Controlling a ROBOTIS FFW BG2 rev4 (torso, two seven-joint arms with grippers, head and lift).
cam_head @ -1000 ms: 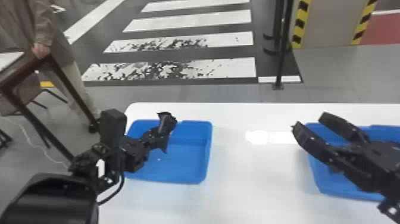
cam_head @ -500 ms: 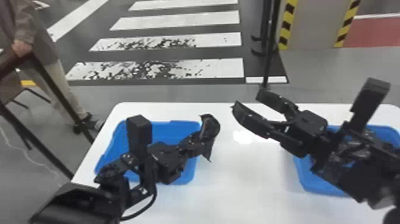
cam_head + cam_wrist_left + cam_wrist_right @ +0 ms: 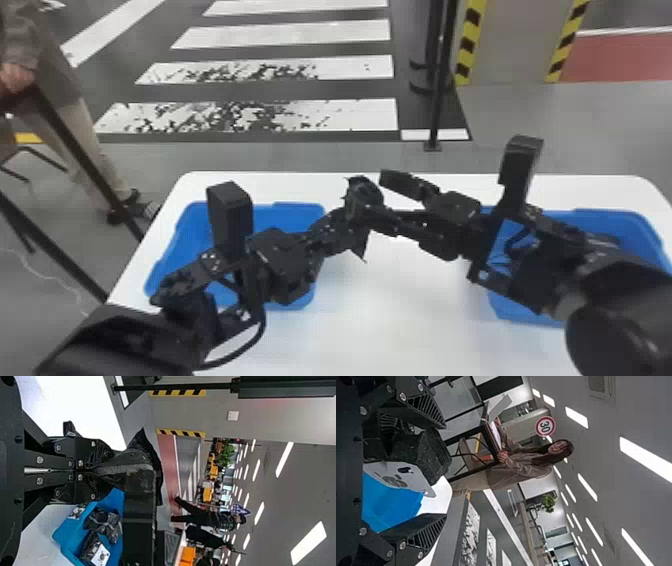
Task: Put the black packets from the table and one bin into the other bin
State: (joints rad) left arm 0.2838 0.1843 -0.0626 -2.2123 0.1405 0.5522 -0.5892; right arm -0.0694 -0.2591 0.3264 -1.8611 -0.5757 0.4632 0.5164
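Head view: two smooth blue bins (image 3: 315, 295), one on each side of the white table (image 3: 400, 310). Between them, the left gripper (image 3: 356, 217) has one black packet (image 3: 364, 192), its long axis roughly upright, crosswise to the fingers. The right gripper (image 3: 385, 200) reaches to it, two flat fingers spread apart.

Left wrist view: its fingers pinch together on the glossy, creased packet, which flares fan-like beyond them. At least three crumpled packets (image 3: 113, 530) lie in one bin.

Right wrist view: wide-open fingers, the crinkled, white-labelled packet near one; whether they touch, I cannot tell.
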